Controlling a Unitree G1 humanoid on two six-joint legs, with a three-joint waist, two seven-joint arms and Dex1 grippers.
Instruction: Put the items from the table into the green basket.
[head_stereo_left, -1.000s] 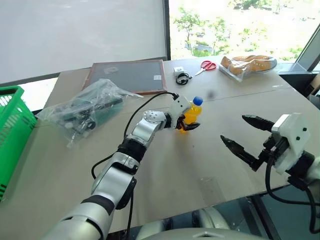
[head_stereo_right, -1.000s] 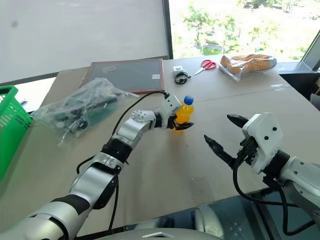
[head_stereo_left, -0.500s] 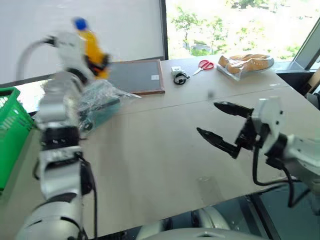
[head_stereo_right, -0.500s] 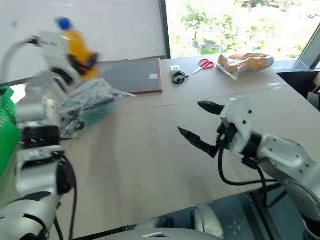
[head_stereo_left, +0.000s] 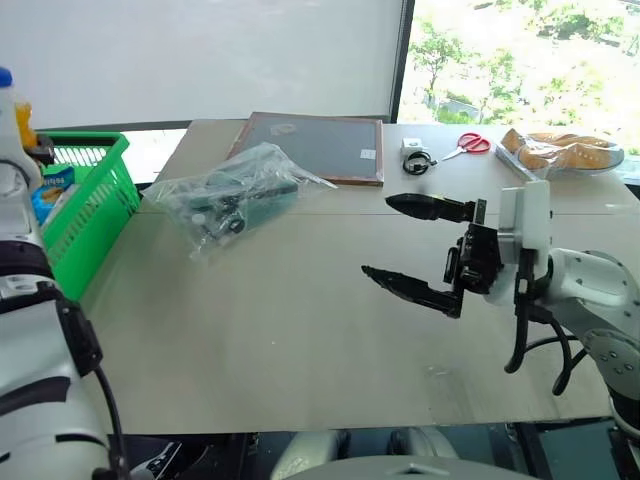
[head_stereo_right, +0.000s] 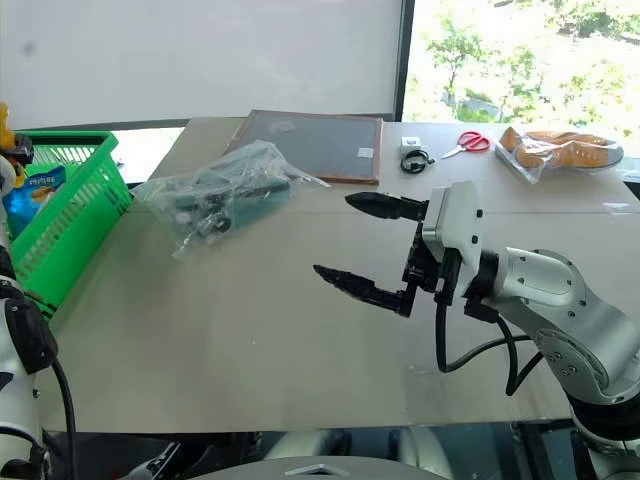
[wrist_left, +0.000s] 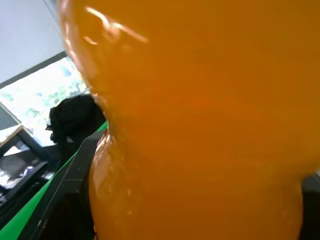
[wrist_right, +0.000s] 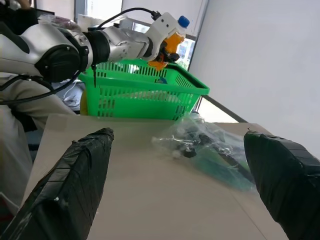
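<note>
My left gripper (wrist_right: 166, 44) is shut on the small orange drink bottle (wrist_right: 170, 40) with a blue cap and holds it upright above the green basket (head_stereo_left: 95, 200). The bottle (wrist_left: 200, 120) sits right against the left wrist camera. A blue packet (head_stereo_right: 30, 190) lies inside the basket. A crinkly clear bag (head_stereo_left: 235, 195) of dark contents rests on the table (head_stereo_left: 300, 340) beside the basket. My right gripper (head_stereo_left: 380, 238) hovers open over the table's middle, pointing toward the bag with nothing between its fingers.
Along the table's far edge lie a dark framed board (head_stereo_left: 310, 145), a small white device with a black cord (head_stereo_left: 415, 155), red scissors (head_stereo_left: 462, 147) and a wrapped bag of bread (head_stereo_left: 565, 150). The basket stands off the table's left edge.
My left arm lifted the bottle off the table's middle and swung it left to above the basket. The right gripper moved left and up, staying open. The camera turned left.
</note>
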